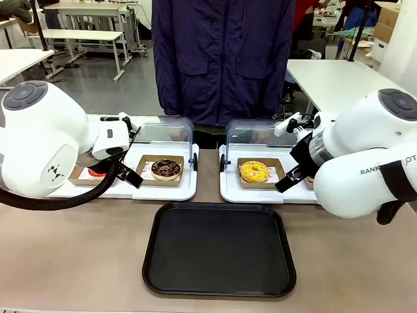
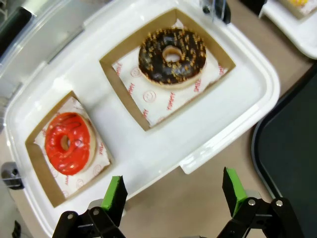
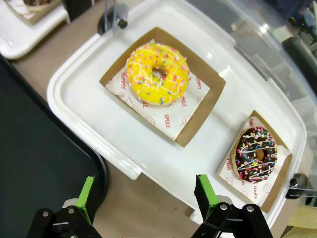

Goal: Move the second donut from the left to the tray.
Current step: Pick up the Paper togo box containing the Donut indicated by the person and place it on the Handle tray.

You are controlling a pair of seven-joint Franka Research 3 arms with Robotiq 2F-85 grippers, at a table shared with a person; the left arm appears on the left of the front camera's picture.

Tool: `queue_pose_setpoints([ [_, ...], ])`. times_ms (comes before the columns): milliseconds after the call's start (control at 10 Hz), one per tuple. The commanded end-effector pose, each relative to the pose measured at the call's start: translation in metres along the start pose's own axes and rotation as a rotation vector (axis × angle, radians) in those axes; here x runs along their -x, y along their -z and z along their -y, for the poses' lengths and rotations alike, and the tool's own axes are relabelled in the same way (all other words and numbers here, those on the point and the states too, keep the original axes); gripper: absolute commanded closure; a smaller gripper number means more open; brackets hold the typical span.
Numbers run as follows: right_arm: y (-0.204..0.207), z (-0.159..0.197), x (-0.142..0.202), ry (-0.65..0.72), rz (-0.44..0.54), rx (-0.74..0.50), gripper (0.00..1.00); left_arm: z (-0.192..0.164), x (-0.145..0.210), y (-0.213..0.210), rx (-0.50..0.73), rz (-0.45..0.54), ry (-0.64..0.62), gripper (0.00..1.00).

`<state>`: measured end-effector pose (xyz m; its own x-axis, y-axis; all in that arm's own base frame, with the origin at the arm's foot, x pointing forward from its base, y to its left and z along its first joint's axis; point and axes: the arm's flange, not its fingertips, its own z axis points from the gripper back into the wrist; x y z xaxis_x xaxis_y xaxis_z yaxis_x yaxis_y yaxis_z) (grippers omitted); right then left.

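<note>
Status: left hand (image 2: 173,192) spread wide, nothing between its green pads (image 2: 115,191), hanging over the near edge of the left white tray (image 2: 237,94). Chocolate donut (image 2: 172,58) with light specks sits untouched in its brown cardboard boat (image 2: 111,74) at that tray's right end, well ahead of the pads. Red-glazed donut (image 2: 67,144) is in its own boat at the tray's left end. Right hand (image 3: 145,191) is also spread and empty, over the near edge of the right white tray (image 3: 89,99). That tray carries a yellow sprinkled donut (image 3: 157,74) at its left end and a dark multicolour-sprinkled donut (image 3: 256,154) at its right end. Both white trays lie side by side along the far half of the bench (image 1: 78,261), clear lids (image 1: 166,134) raised behind them. Black tray (image 1: 218,251) lies at the middle of the bench's near edge with nothing on it. Person (image 1: 221,59) stands at the far edge.
</note>
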<state>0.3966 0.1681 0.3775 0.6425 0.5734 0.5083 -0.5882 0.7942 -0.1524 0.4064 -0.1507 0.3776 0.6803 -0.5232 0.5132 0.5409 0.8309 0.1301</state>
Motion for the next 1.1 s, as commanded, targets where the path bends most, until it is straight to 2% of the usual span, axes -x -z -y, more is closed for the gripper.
queue_pose_setpoints([
  [0, -0.043, 0.027, -0.034, -0.026, 0.037, -0.05, 0.0, -0.031, -0.021, -0.034, 0.036, 0.049, -0.025, 0.0],
  [200, -0.098, 0.067, -0.053, -0.001, 0.086, -0.105, 0.0, -0.059, -0.03, -0.07, 0.071, 0.054, -0.03, 0.0],
  [400, -0.145, 0.118, -0.044, -0.008, 0.141, -0.236, 0.0, -0.084, -0.031, -0.105, 0.196, 0.063, 0.036, 0.0],
  [600, -0.184, 0.182, -0.014, -0.051, 0.242, -0.34, 0.0, -0.116, -0.021, -0.143, 0.299, 0.129, 0.114, 0.0],
  [700, -0.2, 0.215, 0.013, -0.081, 0.305, -0.382, 0.0, -0.14, -0.008, -0.163, 0.333, 0.188, 0.14, 0.0],
  [900, -0.217, 0.254, 0.056, -0.155, 0.422, -0.427, 0.0, -0.179, 0.016, -0.188, 0.389, 0.275, 0.183, 0.0],
  [1000, -0.22, 0.269, 0.079, -0.186, 0.455, -0.425, 0.0, -0.194, 0.023, -0.181, 0.415, 0.305, 0.203, 0.0],
])
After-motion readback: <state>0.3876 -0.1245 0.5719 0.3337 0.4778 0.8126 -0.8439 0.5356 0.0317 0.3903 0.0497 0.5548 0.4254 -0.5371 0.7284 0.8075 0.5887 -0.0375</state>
